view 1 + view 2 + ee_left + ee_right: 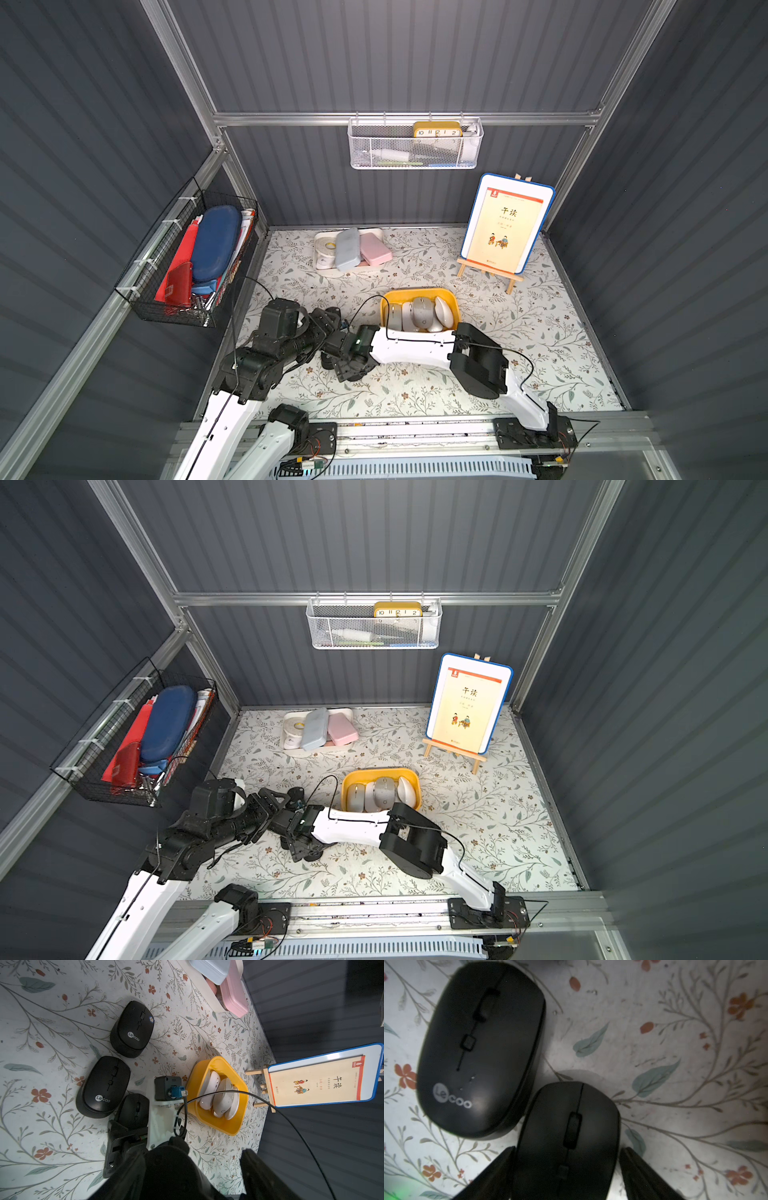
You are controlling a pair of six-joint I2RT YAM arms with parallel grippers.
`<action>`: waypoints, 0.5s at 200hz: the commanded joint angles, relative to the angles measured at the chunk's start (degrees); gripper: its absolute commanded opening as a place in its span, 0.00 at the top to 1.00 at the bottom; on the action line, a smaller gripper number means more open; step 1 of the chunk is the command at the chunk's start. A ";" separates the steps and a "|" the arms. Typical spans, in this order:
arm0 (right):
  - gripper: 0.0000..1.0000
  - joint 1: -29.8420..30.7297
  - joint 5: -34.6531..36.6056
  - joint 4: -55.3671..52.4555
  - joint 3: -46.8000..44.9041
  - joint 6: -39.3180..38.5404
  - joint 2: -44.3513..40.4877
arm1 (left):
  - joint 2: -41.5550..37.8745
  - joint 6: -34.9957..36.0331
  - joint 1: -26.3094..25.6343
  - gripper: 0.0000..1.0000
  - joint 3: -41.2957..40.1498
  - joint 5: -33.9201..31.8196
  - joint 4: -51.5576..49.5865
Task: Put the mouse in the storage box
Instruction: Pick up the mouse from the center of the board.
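1. We located the target, a small matte-black plastic mouse (569, 1118). It lay flat on the floral-printed table mat (675, 1043), outside the shallow yellow plastic storage box (417, 292).
2. The right gripper (569, 1148) straddled the mouse's rear half. Its fingers (500, 1174) stood apart, one beside each flank, with a sliver of mat showing on one side. We judged that no firm clamp existed yet.
3. The mouse's long axis ran in line with the fingers, so the jaws would close across its narrow width.
4. A larger black Lecoo-branded mouse (481, 1049) lay just beside one finger. We judged it a snag risk.
5. The left gripper (212, 1147) hung nearby, fingers apart and empty. The right gripper was plainly the nearer.
6. The box held several pale grey mice (424, 311) and sat just beyond the white right forearm (411, 345).
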 commanded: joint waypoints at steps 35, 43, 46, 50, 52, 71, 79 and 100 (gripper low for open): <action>0.37 0.13 1.01 -4.29 -1.71 1.06 2.34 | -0.58 0.31 -0.44 0.24 2.80 3.00 -1.02; 0.38 0.09 0.73 -3.46 -2.74 1.03 1.66 | -0.51 0.31 -0.43 0.24 2.84 2.89 -1.02; 0.39 0.14 0.74 -3.18 -3.15 1.10 1.37 | -0.49 0.31 -0.48 0.24 2.96 2.89 -1.02; 0.39 0.14 0.74 -2.90 -3.70 1.15 0.96 | -0.41 0.39 -0.41 0.24 2.91 2.89 -0.92; 0.39 0.20 0.76 -2.78 -3.99 1.18 0.67 | -0.35 0.40 -0.42 0.24 2.90 2.89 -0.84; 0.40 0.26 2.03 -1.53 -7.15 1.19 -2.60 | 0.27 0.66 -0.49 0.24 2.95 3.02 -0.29; 0.40 0.43 2.72 -1.09 -8.65 1.19 -4.60 | 0.62 0.90 -0.44 0.24 3.14 2.94 0.06; 0.40 0.65 4.57 -0.51 -12.31 0.77 -10.47 | 1.83 1.44 -0.49 0.24 3.70 2.85 0.30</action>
